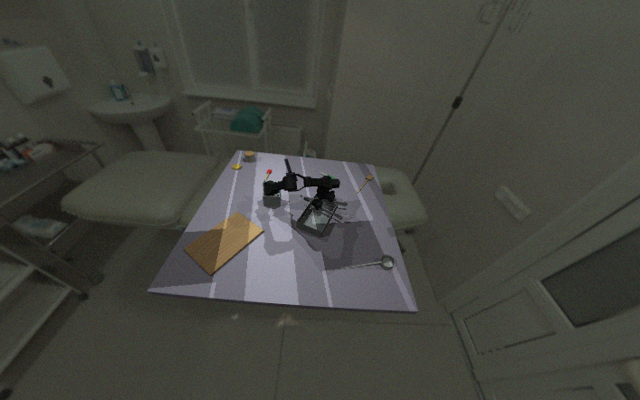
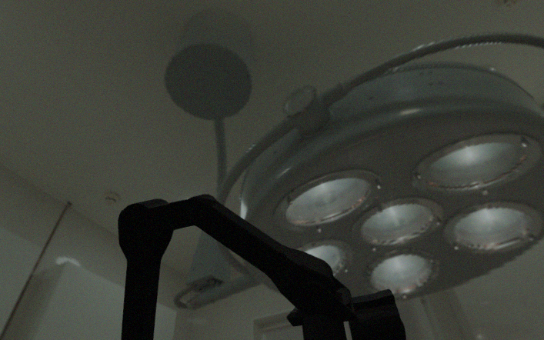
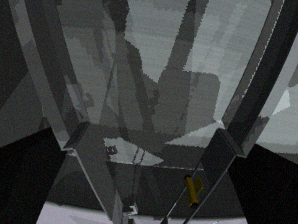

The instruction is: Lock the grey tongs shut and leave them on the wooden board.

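Note:
The grey tongs (image 1: 338, 215) (image 3: 92, 167) lie spread across the dark roasting tin (image 1: 308, 231) (image 3: 155, 182). In the wrist view their two arms run up the left and right sides and draw together towards the bottom edge. A small yellow tab shows by the right arm. My gripper (image 1: 316, 204) (image 3: 147, 134) is open and empty, low over the tin. Its black fingers stand outside the two tongs arms, left and right; contact cannot be told. The wooden board (image 1: 225, 241) lies apart, left of the tin in the top view. The exterior view shows only upper arm links.
A grey container (image 1: 272, 200) stands left of the tin, with a red-tipped stick (image 1: 269, 172) behind it. A round-headed strainer or ladle (image 1: 386, 261) lies at the front right, a wooden utensil (image 1: 368, 177) at the back right. A small jar (image 1: 249, 156) and yellow piece (image 1: 236, 166) are at the back left.

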Robot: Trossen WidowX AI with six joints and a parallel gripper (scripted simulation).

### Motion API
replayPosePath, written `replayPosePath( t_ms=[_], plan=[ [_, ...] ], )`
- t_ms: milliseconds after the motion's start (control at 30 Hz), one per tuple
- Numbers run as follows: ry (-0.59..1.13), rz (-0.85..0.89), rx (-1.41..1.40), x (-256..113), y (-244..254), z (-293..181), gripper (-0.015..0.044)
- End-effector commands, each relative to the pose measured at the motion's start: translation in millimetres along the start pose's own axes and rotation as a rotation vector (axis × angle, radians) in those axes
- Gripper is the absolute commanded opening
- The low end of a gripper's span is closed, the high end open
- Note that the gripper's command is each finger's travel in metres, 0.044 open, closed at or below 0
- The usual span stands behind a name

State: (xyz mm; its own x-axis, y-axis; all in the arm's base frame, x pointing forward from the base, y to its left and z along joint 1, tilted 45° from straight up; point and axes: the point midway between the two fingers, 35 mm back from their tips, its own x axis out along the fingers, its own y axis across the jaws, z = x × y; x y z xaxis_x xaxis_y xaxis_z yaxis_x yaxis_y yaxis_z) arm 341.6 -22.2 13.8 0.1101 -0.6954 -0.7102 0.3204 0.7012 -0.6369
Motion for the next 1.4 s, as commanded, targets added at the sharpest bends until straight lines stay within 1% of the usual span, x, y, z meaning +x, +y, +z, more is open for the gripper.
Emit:
replayPosePath(
  t_ms=[0, 333, 467, 1367],
  plan=[
    [0.002, -0.008, -0.010, 7.9, -1.1, -2.9, 0.0440],
    [0.001, -0.011, -0.010, 19.5, -2.8, -4.1, 0.0440],
    [0.001, -0.005, 0.000, 16.2, -2.3, -1.6, 0.0335],
    [0.001, -0.005, 0.000, 16.2, -2.3, -1.6, 0.0155]
  ],
)
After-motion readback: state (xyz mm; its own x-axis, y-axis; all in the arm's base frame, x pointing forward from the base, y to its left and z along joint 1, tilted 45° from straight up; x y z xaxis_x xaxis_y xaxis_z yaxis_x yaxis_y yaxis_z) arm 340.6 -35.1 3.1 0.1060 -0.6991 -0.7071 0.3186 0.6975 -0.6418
